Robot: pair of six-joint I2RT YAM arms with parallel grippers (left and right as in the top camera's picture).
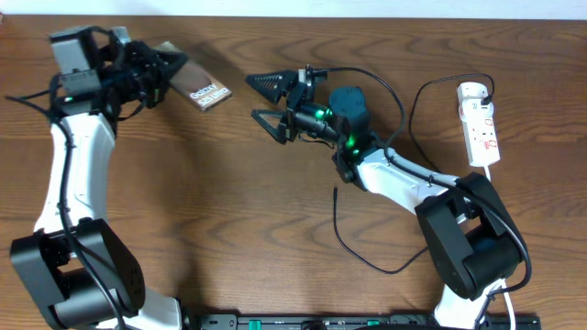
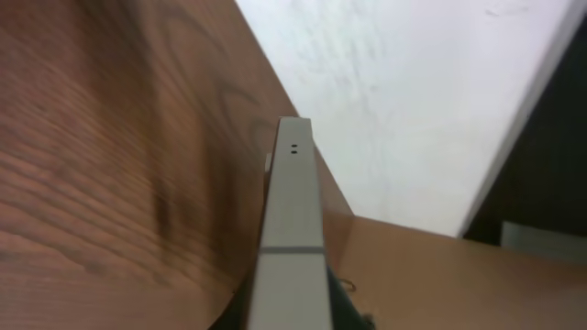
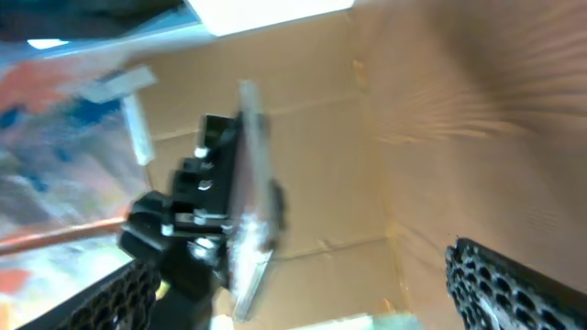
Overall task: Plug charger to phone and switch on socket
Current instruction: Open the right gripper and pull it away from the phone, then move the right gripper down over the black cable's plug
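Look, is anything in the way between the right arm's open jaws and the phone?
Nothing visible is in the way. Only a short stretch of bare table lies between the right gripper, with its jaws wide open, and the phone. The left gripper holds the phone by its far end.

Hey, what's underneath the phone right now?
Only wooden table shows around the phone, whose end is pinched in the left tool. The patch directly beneath is covered by the phone, so anything there can't be seen.
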